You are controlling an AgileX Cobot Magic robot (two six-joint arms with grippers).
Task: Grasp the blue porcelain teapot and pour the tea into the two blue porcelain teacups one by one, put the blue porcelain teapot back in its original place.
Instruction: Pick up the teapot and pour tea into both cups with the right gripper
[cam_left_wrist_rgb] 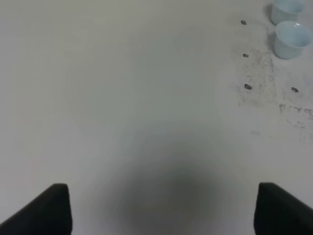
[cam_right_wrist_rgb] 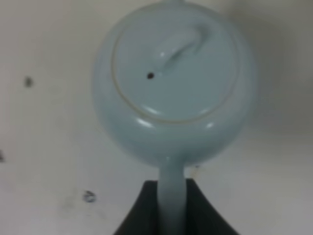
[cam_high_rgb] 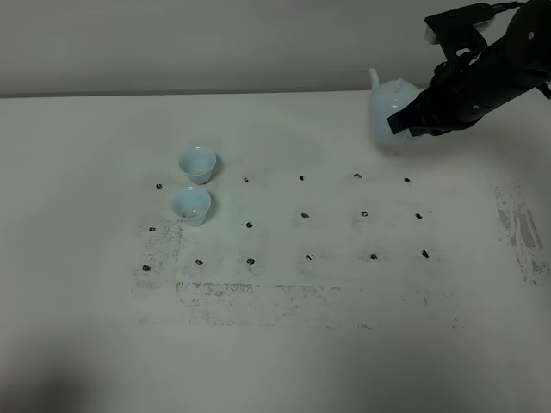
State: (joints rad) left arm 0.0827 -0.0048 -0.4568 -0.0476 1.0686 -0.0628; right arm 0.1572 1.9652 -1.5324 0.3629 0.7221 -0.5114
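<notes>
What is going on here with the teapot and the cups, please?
The right gripper is shut on the handle of the blue porcelain teapot, which is upright at the far right of the table. The far teacup and the near teacup sit close together well to its left, so no pouring is under way. The left gripper hangs open over bare table, holding nothing.

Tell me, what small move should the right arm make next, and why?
Probably carry the lifted teapot left toward the teacups: the right fingers are shut on its handle, and both teacups stand far off to the left.
</notes>
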